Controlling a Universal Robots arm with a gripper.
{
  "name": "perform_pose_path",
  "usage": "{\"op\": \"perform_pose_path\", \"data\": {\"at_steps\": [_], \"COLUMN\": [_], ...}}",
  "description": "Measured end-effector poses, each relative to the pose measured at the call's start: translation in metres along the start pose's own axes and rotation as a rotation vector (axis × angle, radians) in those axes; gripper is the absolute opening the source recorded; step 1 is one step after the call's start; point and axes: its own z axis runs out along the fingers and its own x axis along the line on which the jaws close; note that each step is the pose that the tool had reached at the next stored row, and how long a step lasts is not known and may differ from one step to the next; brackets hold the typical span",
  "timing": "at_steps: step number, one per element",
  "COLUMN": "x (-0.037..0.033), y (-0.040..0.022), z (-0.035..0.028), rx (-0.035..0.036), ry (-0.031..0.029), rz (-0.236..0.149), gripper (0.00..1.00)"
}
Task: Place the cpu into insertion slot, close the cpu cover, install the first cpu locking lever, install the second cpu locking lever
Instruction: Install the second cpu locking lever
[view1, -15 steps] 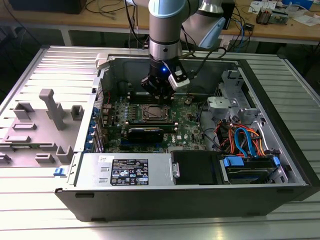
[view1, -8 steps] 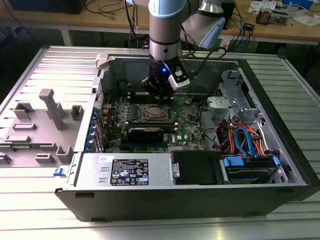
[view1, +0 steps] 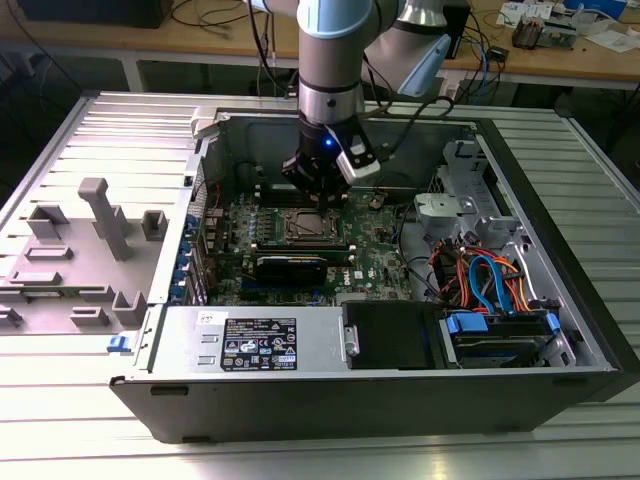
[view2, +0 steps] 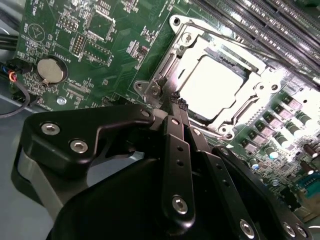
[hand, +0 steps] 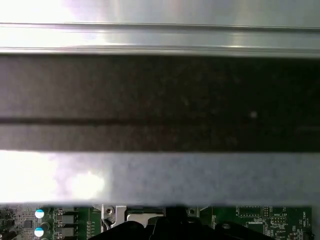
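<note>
With the dull silver square cpu (view2: 215, 82) already seated under the thin silvery metal cpu cover (view2: 197, 37) just ahead, the black gripper (view2: 179, 102), fingers pinched together empty, seemingly needed a steady, straight press on the thin lever.

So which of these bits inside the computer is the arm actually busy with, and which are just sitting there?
In the job:
cpu, seated in the socket
cover, closed over it
gripper, shut, tips at the cover's edge

Just there:
coin battery
memory slots
cables
grey fixture outside the case
</note>
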Motion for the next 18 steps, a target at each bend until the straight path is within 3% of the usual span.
{"op": "perform_pose_path", "data": {"at_steps": [18], "x": [0.0002], "y": [-0.0122], "z": [0.0000], "rx": [0.0000], "ry": [0.0000], "rz": [0.000], "gripper": [0.11]}}
